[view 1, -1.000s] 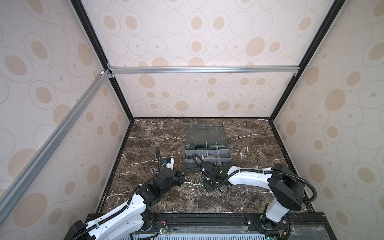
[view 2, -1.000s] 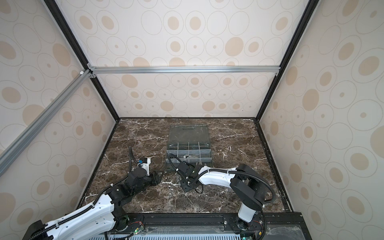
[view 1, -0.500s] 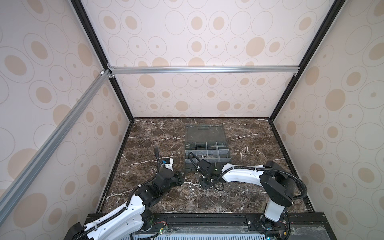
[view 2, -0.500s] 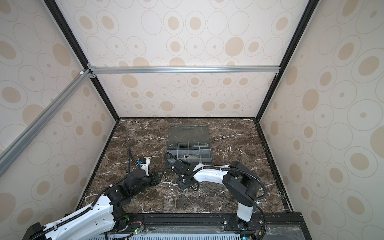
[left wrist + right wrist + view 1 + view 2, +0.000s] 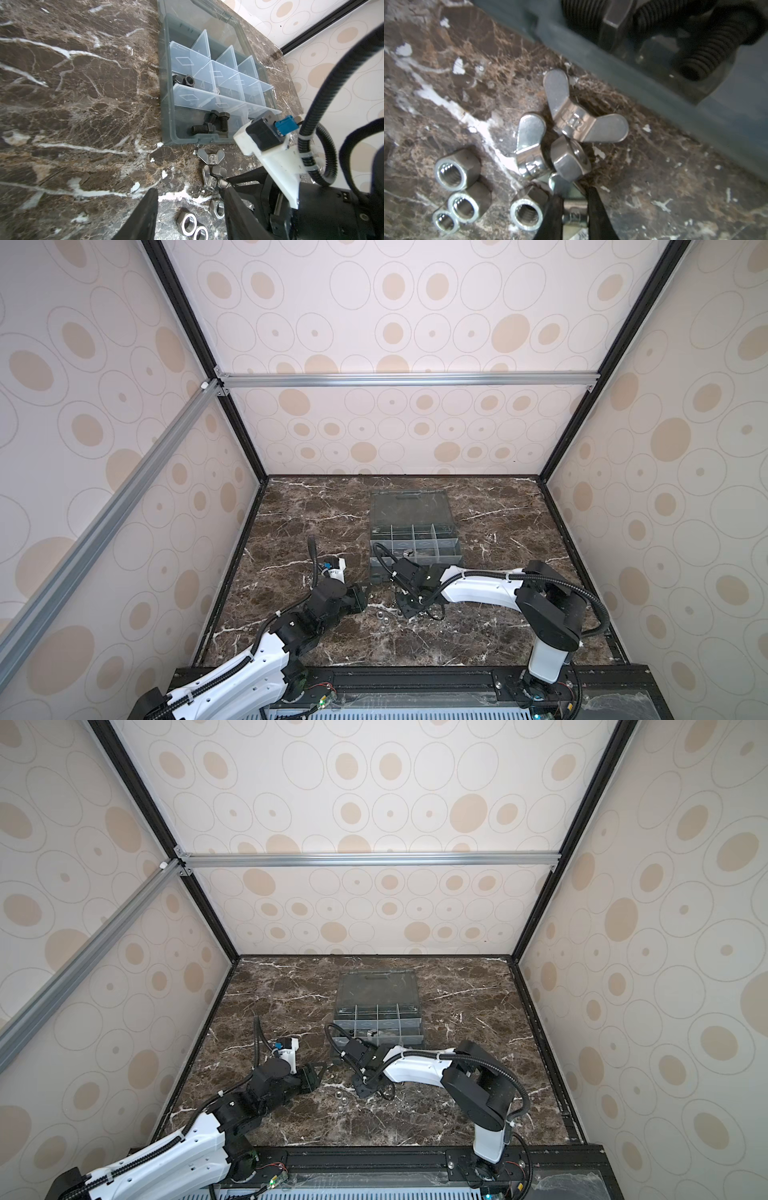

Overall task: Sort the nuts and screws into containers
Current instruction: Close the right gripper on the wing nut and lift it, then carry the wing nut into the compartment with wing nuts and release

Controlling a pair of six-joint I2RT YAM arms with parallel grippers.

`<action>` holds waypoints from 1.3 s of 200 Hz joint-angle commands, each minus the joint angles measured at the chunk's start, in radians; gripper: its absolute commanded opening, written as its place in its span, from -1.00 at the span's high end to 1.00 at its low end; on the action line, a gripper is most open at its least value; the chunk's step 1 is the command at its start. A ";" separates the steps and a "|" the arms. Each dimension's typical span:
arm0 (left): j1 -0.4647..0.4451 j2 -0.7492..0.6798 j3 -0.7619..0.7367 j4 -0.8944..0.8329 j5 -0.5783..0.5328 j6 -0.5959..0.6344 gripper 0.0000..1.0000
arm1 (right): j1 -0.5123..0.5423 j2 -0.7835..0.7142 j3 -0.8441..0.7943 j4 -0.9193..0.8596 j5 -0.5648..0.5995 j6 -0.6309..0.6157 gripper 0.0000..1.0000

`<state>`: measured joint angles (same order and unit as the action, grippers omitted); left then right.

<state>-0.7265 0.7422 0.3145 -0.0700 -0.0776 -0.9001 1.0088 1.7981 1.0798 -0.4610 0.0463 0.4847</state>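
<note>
Right pincer [image 5: 574, 195] clamped on silver metal wing nut [image 5: 574, 217]. Left pincer [image 5: 189, 191] apart, near silver metal hex nuts [image 5: 186, 222] on tabletop [image 5: 83, 124].

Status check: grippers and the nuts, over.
Left gripper open, empty. Right gripper shut on a silver wing nut. Hex nuts loose on table; black screws in box. Two wing nuts crowd the grip.

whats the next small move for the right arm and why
Probably lift the right gripper slightly straight up: it looks closed on a wing nut, and other nuts crowd it on the table beside the box, so a sideways pull might drag them.
</note>
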 commanded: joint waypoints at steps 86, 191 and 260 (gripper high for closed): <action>-0.002 -0.014 -0.009 -0.001 -0.014 -0.023 -0.03 | -0.039 -0.212 -0.004 -0.121 0.092 -0.089 0.70; -0.011 -0.034 -0.030 0.023 0.024 -0.047 -0.01 | -0.249 0.053 0.420 -0.153 0.042 -0.225 0.70; -0.021 -0.053 -0.035 0.005 0.025 -0.055 -0.01 | -0.274 0.186 0.507 -0.154 0.014 -0.205 0.66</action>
<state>-0.7418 0.6994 0.2790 -0.0612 -0.0490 -0.9333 0.7399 1.9701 1.5440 -0.5987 0.0742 0.2817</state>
